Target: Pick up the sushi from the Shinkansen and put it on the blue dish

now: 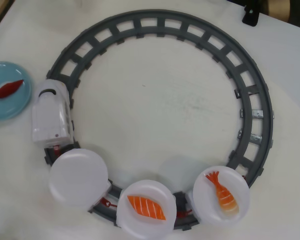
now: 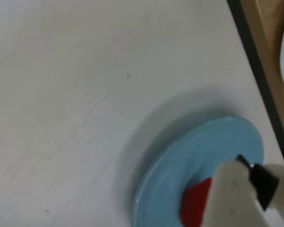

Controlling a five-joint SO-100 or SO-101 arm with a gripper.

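The dark red sushi [image 1: 6, 89] lies on the blue dish [image 1: 5, 112] at the left edge of the overhead view. The white Shinkansen [image 1: 51, 115] stands on the left side of the track, with its first white plate [image 1: 78, 178] bare. In the wrist view the blue dish [image 2: 199, 151] is close below, with the red sushi [image 2: 195, 203] on it. My gripper [image 2: 236, 198] shows as two white fingers with black tips at the lower right, partly covering the sushi. The arm is out of the overhead view.
The grey circular track [image 1: 160, 22] fills the table's middle. Two more white plates follow the train, one with an orange striped salmon piece [image 1: 146, 207], one with an orange shrimp [image 1: 224, 196]. A wooden strip with a dark edge [image 2: 270, 56] runs along the right of the wrist view.
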